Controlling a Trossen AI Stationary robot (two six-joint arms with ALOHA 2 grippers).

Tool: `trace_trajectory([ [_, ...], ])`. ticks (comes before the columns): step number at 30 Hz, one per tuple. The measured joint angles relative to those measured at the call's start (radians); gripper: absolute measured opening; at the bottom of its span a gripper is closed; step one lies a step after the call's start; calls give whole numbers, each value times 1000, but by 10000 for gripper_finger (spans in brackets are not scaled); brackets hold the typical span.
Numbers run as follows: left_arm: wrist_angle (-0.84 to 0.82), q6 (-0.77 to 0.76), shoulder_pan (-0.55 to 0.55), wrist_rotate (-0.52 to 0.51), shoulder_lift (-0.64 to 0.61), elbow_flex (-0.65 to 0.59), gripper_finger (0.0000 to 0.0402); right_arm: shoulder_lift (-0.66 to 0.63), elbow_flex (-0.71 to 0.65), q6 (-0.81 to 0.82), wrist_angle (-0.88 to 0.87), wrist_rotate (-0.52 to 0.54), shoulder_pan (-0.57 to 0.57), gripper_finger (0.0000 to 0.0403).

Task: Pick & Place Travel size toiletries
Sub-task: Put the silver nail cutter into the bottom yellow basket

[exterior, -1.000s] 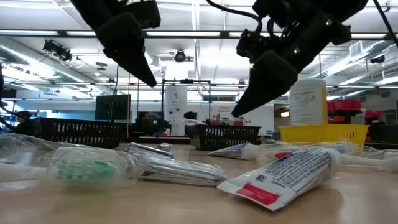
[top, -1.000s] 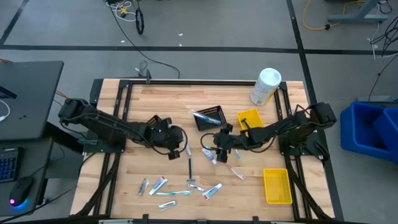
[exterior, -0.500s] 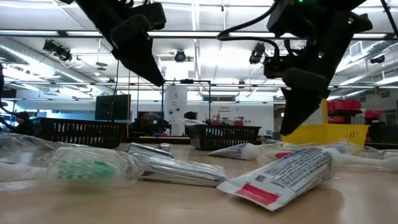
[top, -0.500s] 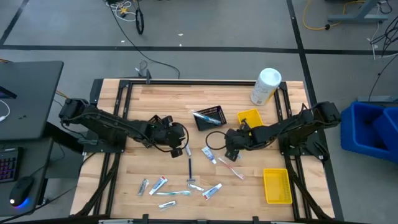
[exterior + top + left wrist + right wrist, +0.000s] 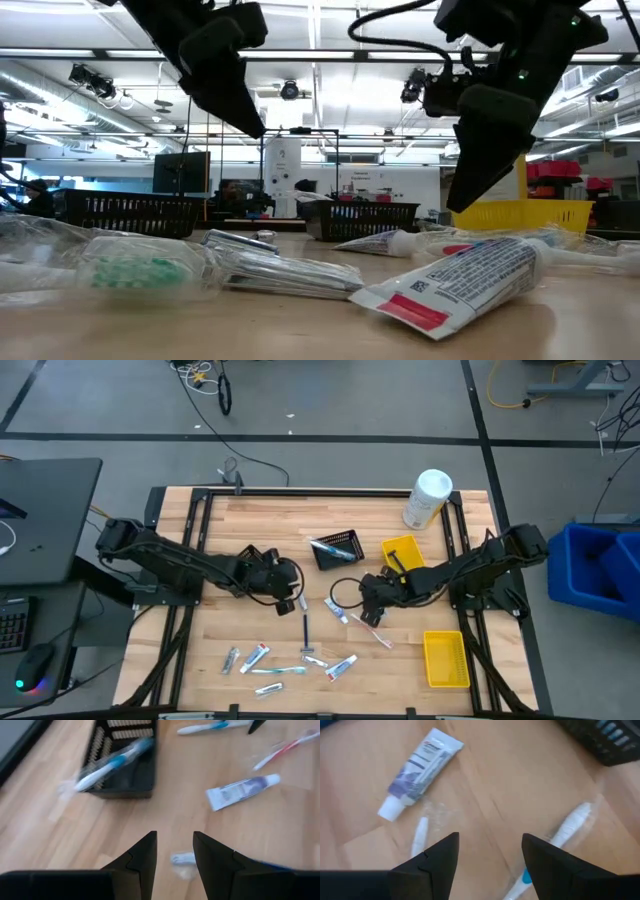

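High view: both arms over table centre. Left gripper (image 5: 291,582) hovers beside the black mesh basket (image 5: 337,548), fingers spread, empty. Right gripper (image 5: 370,597) hangs above a mini toothpaste tube (image 5: 336,610) and a wrapped toothbrush (image 5: 371,627), fingers apart, holding nothing. 1 blue-white toothbrush (image 5: 112,762) lies in the basket. Remaining toiletries (image 5: 290,661) are scattered on the wood near the front edge.
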Motion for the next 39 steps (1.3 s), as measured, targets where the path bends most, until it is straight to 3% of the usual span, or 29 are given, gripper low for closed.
trace_trajectory([
  [8, 112, 33, -24, 139, 61, 2, 134, 1, 0, -175, 140, 0, 58, 257],
  [16, 210, -22, -89, 209, 144, 3, 134, 1, -1, -197, 202, 0, 97, 270],
  [30, 224, -103, -190, 191, 157, 3, 134, 1, -1, -205, 243, -8, 171, 245],
  [39, 237, -116, -221, 174, 157, 3, 134, 2, -1, -233, 277, -28, 201, 278],
])
